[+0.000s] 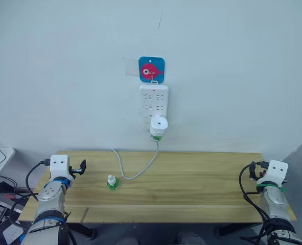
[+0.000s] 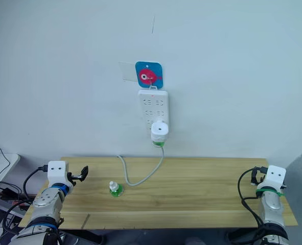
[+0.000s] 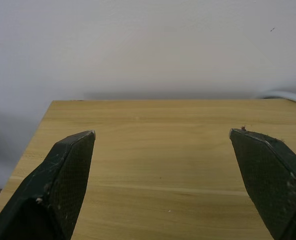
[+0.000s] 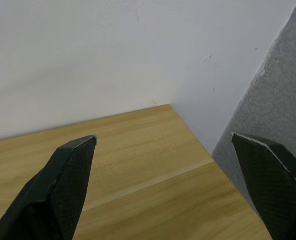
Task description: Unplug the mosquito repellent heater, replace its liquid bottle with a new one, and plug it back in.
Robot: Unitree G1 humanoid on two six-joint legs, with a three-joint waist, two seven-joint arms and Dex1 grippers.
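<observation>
Holding our left gripper (image 3: 163,150) over the left end of the wooden table (image 1: 202,178), we keep its two black fingers (image 3: 67,170) spread wide apart with nothing between them, only bare wood and the white wall (image 1: 64,76) ahead in the left wrist view. Our right gripper (image 4: 163,155) sits at the table's far right end, its fingers (image 4: 62,175) likewise parted and empty, looking toward the table's back right corner, where the wall meets a grey surface beside the table. Between our two arms, nearer the left one, a small bottle (image 1: 112,182) with a white cap and green contents stands upright on the table, well apart from both grippers. A grey cable (image 1: 135,171) curves across the wood just beside the bottle and climbs toward the wall. There the mosquito repellent heater (image 1: 158,126) is plugged into the lower part of a white power strip (image 1: 153,99) that hangs upright on the wall; the heater's round top hole faces up, and a green bottle (image 1: 156,138) shows at its underside. The strip hangs from a blue square hook plate (image 1: 152,69) bearing a pink shape with a white eye-like dot. We can make out no legible writing or brand on any of these things; a small red mark sits at the strip's top edge.
</observation>
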